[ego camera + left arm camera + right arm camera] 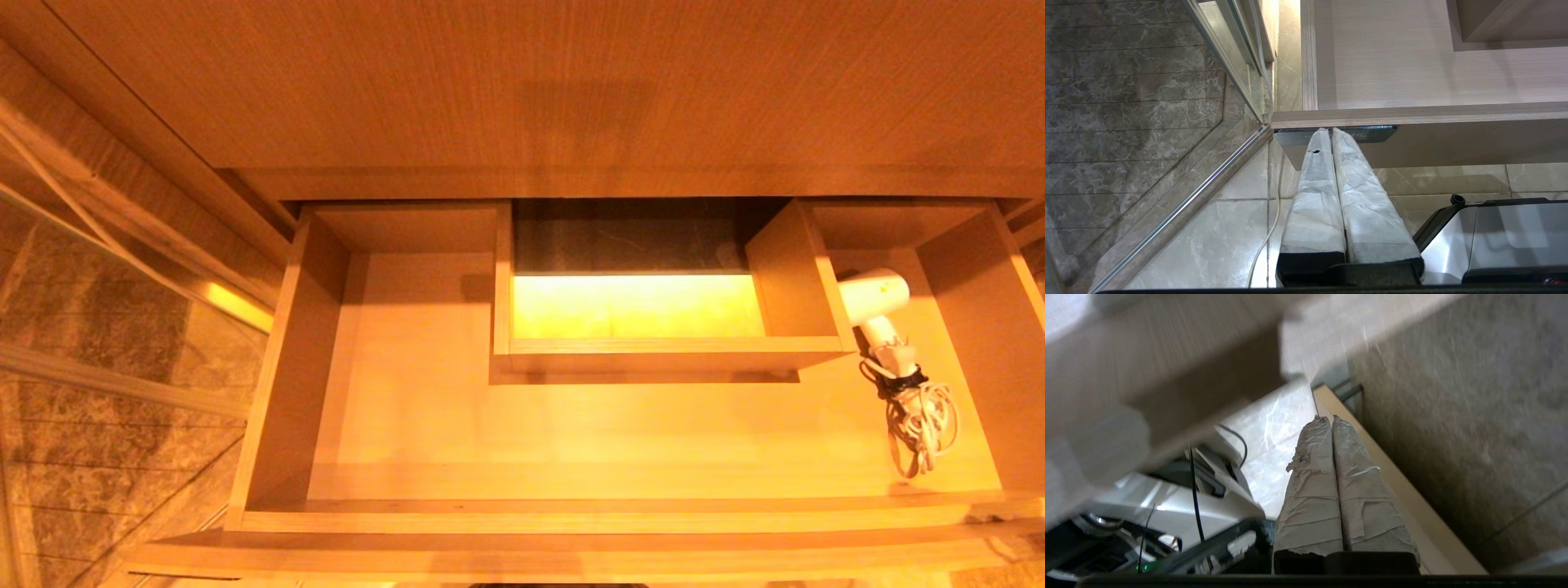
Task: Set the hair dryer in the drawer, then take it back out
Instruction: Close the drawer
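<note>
In the head view the drawer (277, 367) stands pulled open under the counter (522, 82). The hair dryer (878, 306) lies inside it, in the right part, just beside the boxed cut-out (653, 351). Its long axis runs from the back toward the front of the drawer, with the bundled cord (922, 420) at the near end. No arm shows in this view.

In the left wrist view the left pincer (1329, 130) is pressed together and holds nothing. Its tips are by the dark label (1380, 134) on the drawer front, at the left corner, so it is well apart from the dryer.

In the right wrist view the right pincer (1329, 418) is also pressed together and empty, low beside a wooden edge. The dryer cannot be told there. Since the dryer lies on the right side, the right arm is probably nearer for taking it out.
</note>
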You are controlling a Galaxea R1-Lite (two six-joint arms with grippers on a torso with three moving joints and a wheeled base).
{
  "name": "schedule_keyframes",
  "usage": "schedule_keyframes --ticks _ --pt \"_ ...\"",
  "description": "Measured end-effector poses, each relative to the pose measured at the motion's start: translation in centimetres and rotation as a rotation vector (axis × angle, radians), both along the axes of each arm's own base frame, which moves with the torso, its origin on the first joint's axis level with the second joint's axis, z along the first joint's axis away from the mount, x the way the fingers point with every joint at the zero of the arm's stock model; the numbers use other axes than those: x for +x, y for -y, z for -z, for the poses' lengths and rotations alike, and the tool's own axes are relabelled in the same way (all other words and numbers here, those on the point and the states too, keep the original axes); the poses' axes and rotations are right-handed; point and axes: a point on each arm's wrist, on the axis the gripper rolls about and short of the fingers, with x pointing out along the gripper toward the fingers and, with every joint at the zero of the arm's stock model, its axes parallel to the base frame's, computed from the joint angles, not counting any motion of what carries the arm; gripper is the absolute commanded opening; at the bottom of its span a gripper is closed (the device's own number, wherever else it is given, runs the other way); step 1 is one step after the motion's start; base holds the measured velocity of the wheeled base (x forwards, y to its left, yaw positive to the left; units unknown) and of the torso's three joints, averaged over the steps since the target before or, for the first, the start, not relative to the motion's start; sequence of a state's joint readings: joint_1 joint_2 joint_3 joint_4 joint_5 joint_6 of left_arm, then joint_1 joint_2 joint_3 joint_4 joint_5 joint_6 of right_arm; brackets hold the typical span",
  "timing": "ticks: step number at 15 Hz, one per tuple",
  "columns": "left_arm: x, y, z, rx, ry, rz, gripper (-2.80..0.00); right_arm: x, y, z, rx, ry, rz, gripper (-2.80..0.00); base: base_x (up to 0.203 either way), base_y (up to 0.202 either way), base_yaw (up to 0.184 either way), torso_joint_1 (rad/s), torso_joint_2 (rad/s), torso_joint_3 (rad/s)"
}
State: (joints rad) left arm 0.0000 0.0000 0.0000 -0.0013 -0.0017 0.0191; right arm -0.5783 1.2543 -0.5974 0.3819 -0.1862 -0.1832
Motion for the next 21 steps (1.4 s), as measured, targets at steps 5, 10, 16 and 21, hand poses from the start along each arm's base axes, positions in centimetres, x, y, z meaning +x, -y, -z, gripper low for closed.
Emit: schedule_keyframes --ticks 5,10,16,21 --pt "0.0 0.0 0.0 0.0 0.0 0.0 -2.8 1.1 0.5 0.3 -0.004 0.013 -0.017 -2.8 0.0 0.0 0.0 0.0 0.0 0.0" --pt "0.0 0.0 0.0 0.0 0.0 0.0 -2.8 2.7 0.8 -0.1 -0.037 0.11 -0.071 -2.8 0.0 0.0 0.0 0.0 0.0 0.0" --pt "0.0 0.0 0.0 0.0 0.0 0.0 -2.8 5.2 1.3 -2.5 -0.126 0.394 -0.17 -2.8 0.0 0.0 0.0 0.0 0.0 0.0" --pt "0.0 0.0 0.0 0.0 0.0 0.0 -2.8 6.4 1.5 -5.2 -0.249 0.653 -0.235 -2.8 0.0 0.0 0.0 0.0 0.0 0.0"
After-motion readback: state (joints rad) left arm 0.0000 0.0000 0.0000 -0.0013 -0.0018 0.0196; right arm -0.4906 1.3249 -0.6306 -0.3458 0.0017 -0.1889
